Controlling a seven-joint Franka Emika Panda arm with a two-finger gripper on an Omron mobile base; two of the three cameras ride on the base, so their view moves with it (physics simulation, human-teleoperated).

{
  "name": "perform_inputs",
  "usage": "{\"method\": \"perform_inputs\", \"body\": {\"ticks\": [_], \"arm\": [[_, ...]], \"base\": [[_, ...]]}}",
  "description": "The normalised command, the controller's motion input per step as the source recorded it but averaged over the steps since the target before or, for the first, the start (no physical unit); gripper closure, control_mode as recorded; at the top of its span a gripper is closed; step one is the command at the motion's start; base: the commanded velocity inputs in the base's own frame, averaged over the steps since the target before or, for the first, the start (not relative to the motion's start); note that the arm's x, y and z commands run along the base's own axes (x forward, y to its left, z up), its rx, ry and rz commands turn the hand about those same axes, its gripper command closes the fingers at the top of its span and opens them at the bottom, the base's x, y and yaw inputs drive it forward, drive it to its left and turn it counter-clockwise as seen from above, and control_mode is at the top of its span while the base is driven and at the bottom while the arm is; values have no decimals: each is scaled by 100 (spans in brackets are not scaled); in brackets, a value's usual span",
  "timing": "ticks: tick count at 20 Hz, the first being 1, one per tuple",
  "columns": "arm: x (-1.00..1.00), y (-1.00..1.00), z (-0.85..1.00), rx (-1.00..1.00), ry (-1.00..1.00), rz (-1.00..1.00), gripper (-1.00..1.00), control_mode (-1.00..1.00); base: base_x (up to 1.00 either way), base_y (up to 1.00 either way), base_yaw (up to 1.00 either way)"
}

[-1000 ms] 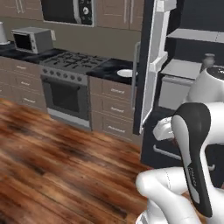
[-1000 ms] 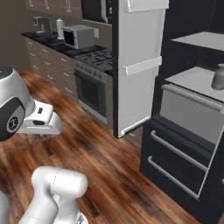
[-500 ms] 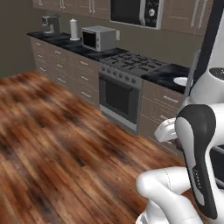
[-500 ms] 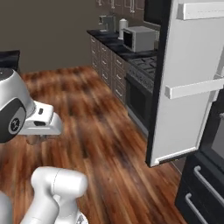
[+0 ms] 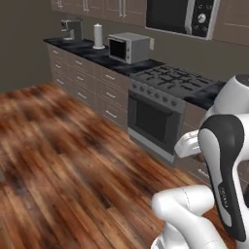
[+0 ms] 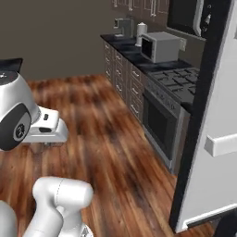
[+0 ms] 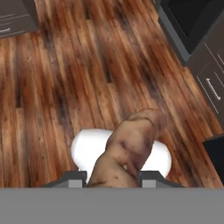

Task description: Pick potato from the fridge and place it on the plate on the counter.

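In the hand view my gripper is shut on the potato, a brown mottled oval lump that sticks out past the fingertips. It hangs above the wooden floor. The fridge's open light grey door stands at the right edge of the right base view. The counter, black with light brown drawers below, runs along the far wall and also shows in the right base view. The plate is out of view.
A grey gas stove with its oven sits in the counter run. A microwave, a white canister and a coffee machine stand on the top. Dark drawer fronts edge the hand view. Wide wooden floor lies open.
Both base views have swung left: the fridge interior has slid out to the right, and the stove and far counter have come toward the middle. The arm keeps its pose.
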Motion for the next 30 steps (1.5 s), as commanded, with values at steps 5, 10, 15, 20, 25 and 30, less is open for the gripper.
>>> {"method": "perform_inputs", "body": {"ticks": [5, 10, 15, 20, 25, 30], "arm": [[0, 0, 0, 0, 0, 0, 100, 100], [0, 0, 0, 0, 0, 0, 100, 100], [0, 0, 0, 0, 0, 0, 100, 100], [0, 0, 0, 0, 0, 0, 100, 100], [0, 0, 0, 0, 0, 0, 100, 100], [0, 0, 0, 0, 0, 0, 100, 100]], "base": [[93, 73, -17], [80, 77, -48], [66, 68, -59], [56, 61, -64], [54, 53, -65], [52, 29, -65]]}}
